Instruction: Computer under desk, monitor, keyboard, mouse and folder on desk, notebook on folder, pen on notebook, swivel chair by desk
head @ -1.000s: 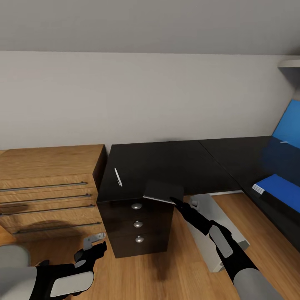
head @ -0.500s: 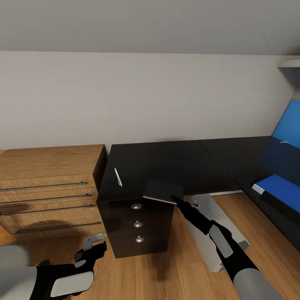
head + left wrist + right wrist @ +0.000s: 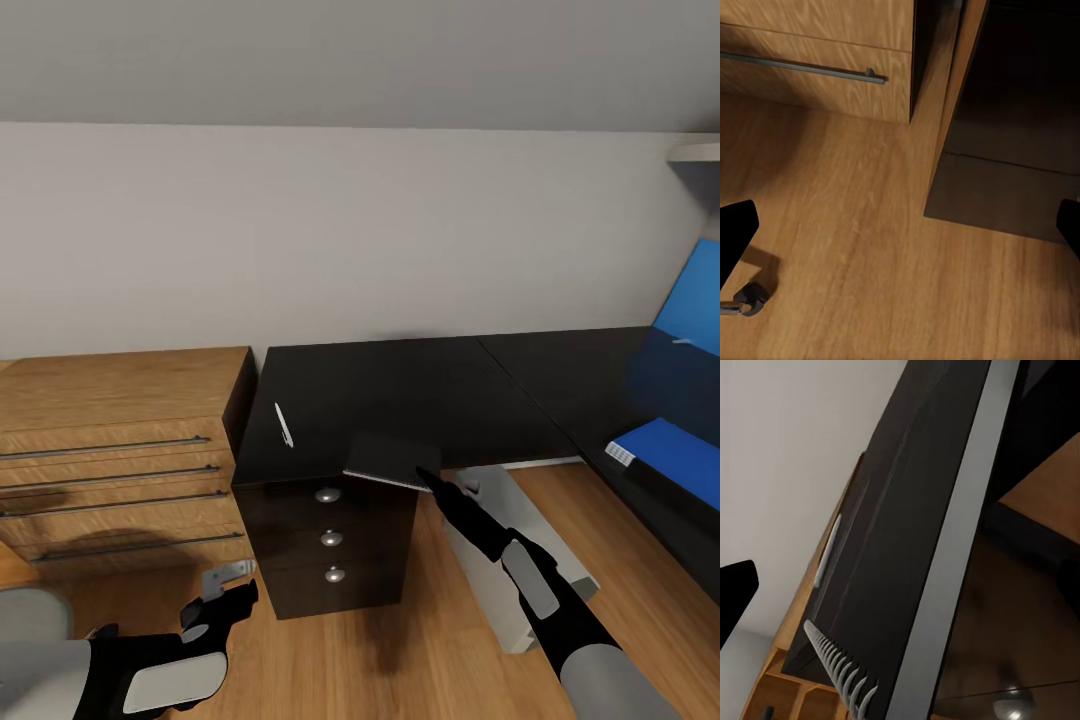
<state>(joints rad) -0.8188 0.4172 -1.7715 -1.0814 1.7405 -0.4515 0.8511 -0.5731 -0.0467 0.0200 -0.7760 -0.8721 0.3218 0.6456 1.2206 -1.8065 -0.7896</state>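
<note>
Nothing much has shifted; only the right gripper (image 3: 428, 482) has eased slightly back along the notebook's (image 3: 390, 458) near corner, jaws wide apart around its edge. It overhangs the desk (image 3: 420, 385) front, pen (image 3: 284, 424) beside it, folder (image 3: 668, 446) well apart. Left gripper (image 3: 222, 600) hangs low, jaws wide.

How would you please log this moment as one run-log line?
right claw: open, at notebook corner | notebook: overhanging desk edge | pen: on desk | left claw: open, idle

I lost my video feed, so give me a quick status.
Right end effector at notebook's near corner, grip state unclear. Left end effector open, low over the floor. Pen on desk, folder far right. Notebook between.
</note>
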